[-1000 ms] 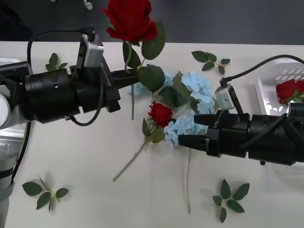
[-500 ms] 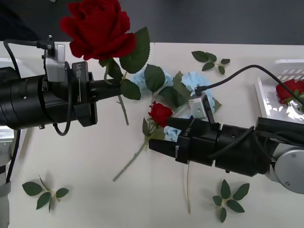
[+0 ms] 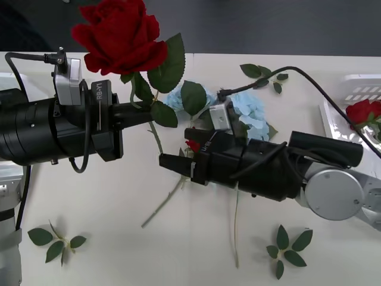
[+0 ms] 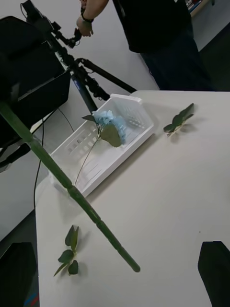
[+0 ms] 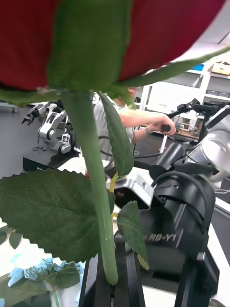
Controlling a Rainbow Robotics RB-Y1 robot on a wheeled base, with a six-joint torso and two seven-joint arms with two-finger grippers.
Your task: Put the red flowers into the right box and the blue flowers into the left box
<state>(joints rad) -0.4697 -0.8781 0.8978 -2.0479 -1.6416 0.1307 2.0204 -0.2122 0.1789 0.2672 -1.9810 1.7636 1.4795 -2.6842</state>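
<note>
- We are holding one of the red flowers, a raised rose, up off the table with its bloom high at our left side and its stem hanging free below the grip.
- Another rose is already lying in the right box, and a blue cluster is lying in the left box.
- More blue flowers and a small rose are still lying in a heap mid-table, partly under our right arm.
- Our left claw is pinching the raised rose's stem just under its leaves, fingers pressed together on it.
- Our right claw is reaching across beneath the dangling stem; its fingers are spread wide and touching nothing, with the stem crossing its wrist view.
- We judge the step in hand to be a handover, since this rose belongs in the box on the far side from the arm holding it.
- To do it well, we are aiming to centre the right claw on the bare lower stem, clear of the leaves, and close firmly before the left one lets go.
- The stem is thin and slick, so a shallow grip could let the heavy bloom swing or slip.
</note>
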